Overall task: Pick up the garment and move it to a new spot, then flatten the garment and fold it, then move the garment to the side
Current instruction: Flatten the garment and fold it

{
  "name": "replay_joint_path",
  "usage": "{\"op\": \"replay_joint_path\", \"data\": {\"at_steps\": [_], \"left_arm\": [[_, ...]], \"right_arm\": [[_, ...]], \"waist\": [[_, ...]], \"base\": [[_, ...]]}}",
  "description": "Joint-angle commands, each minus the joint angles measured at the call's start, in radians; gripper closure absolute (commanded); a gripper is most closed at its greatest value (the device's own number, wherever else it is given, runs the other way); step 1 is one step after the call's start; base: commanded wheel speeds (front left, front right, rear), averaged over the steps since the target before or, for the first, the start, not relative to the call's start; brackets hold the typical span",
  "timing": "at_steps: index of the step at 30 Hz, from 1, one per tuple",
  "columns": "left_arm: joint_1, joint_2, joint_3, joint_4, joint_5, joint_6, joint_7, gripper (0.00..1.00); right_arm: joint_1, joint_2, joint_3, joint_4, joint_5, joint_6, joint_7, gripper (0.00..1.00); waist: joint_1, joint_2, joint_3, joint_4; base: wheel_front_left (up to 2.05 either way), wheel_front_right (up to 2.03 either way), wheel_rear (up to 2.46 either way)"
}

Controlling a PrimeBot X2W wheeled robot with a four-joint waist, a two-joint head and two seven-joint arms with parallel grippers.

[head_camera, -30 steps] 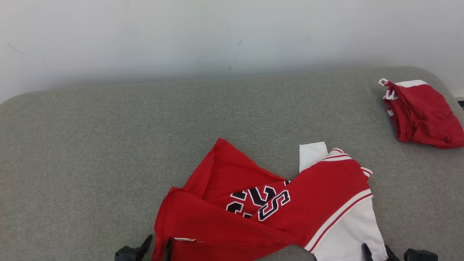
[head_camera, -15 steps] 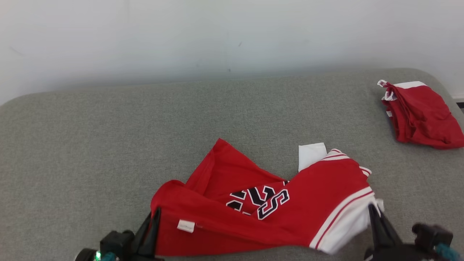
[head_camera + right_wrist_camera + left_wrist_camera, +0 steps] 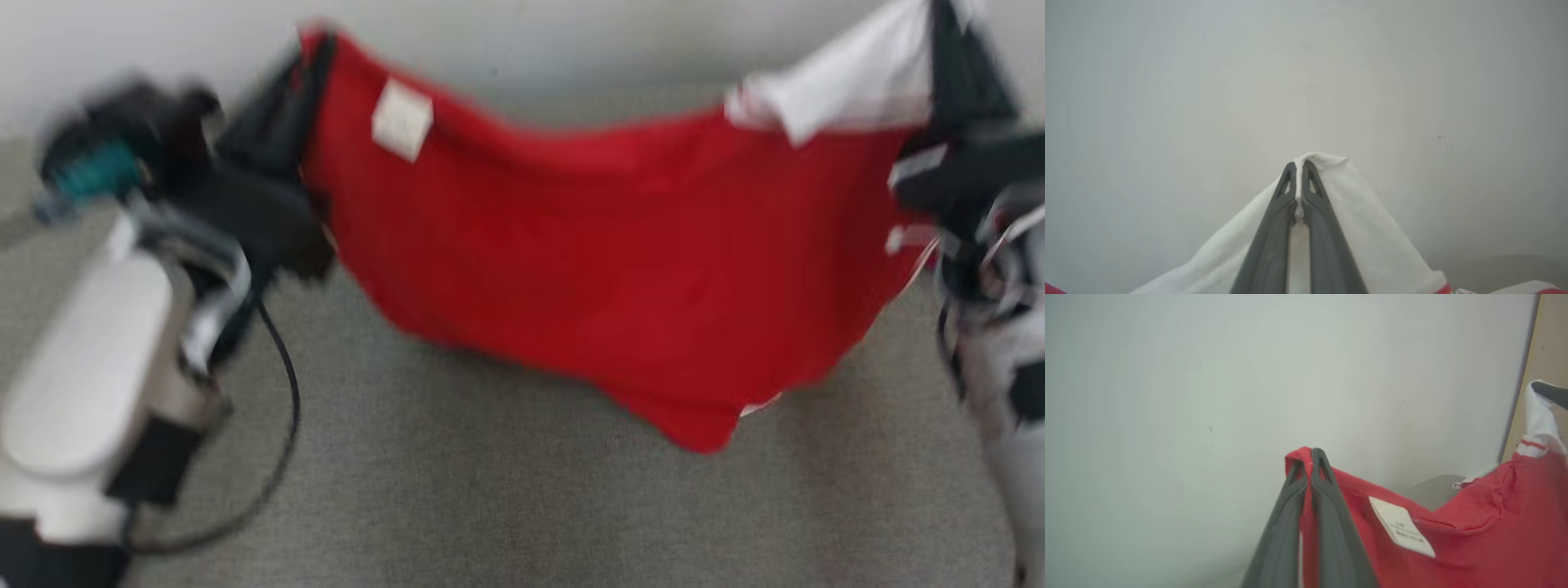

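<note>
- Nearest, to the left of the garment [image 3: 612, 269]: one pale, smooth, rounded forearm [image 3: 73, 392], with one thin black cable [image 3: 286, 425] looping beside it. The head view is blurred.
- Under the garment: one grey cushion [image 3: 457, 490] of coarse, felt-like woven fabric, flat and matte.
- The garment is one soft red jersey-knit piece, strung like a hammock between the two grippers and sagging in the middle to a blunt point over the cushion. The blur hides whether that point touches the cushion.
- On the garment's upper left part: one small white rectangular label [image 3: 402, 120], sewn on at a tilt.
- At the garment's top left corner: the left gripper [image 3: 1311, 455], its two long dark tapered fingers pressed together, pinching a red fold.
- At the garment's top right: one white cloth panel [image 3: 849, 82] edged with thin red stripes. The right gripper [image 3: 1300, 167] nips a peak of this white cloth between its two dark fingers, and the cloth drapes down on both sides.
- Behind the garment: one plain pale wall [image 3: 1167, 396], smooth apart from a few faint specks.
</note>
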Motion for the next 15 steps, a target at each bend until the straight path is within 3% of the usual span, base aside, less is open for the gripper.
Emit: {"op": "replay_joint_path", "data": {"at_steps": [1,10,15], "left_arm": [[-0.050,0.006,0.002,0.002,-0.011,0.002,0.008,1.00],[-0.634,0.003,-0.001,0.212,-0.077,0.002,0.031,1.00],[-0.867,-0.008,0.017,0.378,-0.101,0.002,0.006,1.00]], "right_arm": [[-0.046,-0.005,0.001,0.006,0.004,-0.002,0.008,1.00],[-0.660,-0.021,0.009,0.221,-0.042,-0.002,0.052,1.00],[-0.898,0.004,0.022,0.368,-0.089,-0.002,0.039,1.00]], "waist": [[-0.0002,-0.0001,0.125,-0.015],[-0.0002,-0.0001,0.298,-0.027],[-0.0002,-0.0001,0.343,-0.047]], "base": [[0.00,0.00,0.00],[0.00,0.00,0.00],[0.00,0.00,0.00]]}}
